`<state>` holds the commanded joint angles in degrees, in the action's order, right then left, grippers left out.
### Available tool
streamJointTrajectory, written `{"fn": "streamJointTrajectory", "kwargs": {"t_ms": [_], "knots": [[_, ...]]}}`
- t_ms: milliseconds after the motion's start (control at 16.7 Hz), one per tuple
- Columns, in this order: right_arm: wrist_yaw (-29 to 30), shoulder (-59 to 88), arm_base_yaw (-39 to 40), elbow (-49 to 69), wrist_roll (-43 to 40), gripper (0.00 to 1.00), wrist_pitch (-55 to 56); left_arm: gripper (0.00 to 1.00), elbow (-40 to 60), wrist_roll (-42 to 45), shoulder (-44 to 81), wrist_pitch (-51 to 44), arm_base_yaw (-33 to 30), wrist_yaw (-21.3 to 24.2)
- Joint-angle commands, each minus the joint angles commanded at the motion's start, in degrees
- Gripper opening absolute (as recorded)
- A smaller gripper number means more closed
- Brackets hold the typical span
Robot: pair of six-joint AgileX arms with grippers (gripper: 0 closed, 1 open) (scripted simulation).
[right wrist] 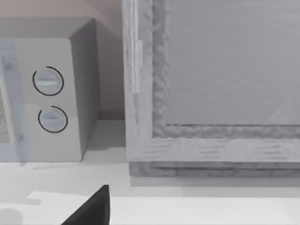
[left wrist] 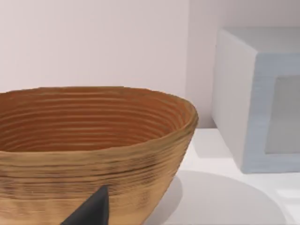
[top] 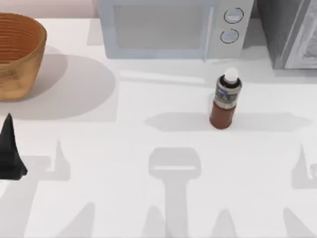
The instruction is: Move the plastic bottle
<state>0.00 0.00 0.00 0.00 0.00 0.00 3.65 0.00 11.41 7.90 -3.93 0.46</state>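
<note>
Nothing is held yet: the plastic bottle [top: 226,99] stands upright on the table [top: 148,148], right of centre, just in front of the microwave [top: 168,27], well apart from the basket [top: 17,52]. Our left gripper [top: 10,151] waits at the left edge; whether either claw is open we cannot tell. Next, we judge, an arm must reach for the bottle.

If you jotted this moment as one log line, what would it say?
plastic bottle: upright, untouched, before microwave | left pincer: parked at table's left edge near basket | phase: grasp not begun
</note>
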Motion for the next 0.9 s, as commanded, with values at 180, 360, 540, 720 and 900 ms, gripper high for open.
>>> {"fn": "streamJointTrajectory", "kwargs": {"t_ms": [180, 360, 540, 720, 900], "knots": [[0.0, 0.0, 0.0, 0.0, 0.0, 1.00, 0.0, 1.00, 3.7, 0.1, 11.8, 8.0, -3.9, 0.3], [0.0, 0.0, 0.0, 0.0, 0.0, 1.00, 0.0, 1.00, 8.1, 0.2, 26.0, 17.7, -8.5, 0.7], [0.0, 0.0, 0.0, 0.0, 0.0, 1.00, 0.0, 1.00, 13.0, 0.3, 41.6, 28.4, -13.6, 1.1], [0.0, 0.0, 0.0, 0.0, 0.0, 1.00, 0.0, 1.00, 18.0, 0.3, 57.5, 39.3, -18.9, 1.5], [0.0, 0.0, 0.0, 0.0, 0.0, 1.00, 0.0, 1.00, 22.9, 0.4, 73.0, 49.8, -24.1, 2.0]]}}
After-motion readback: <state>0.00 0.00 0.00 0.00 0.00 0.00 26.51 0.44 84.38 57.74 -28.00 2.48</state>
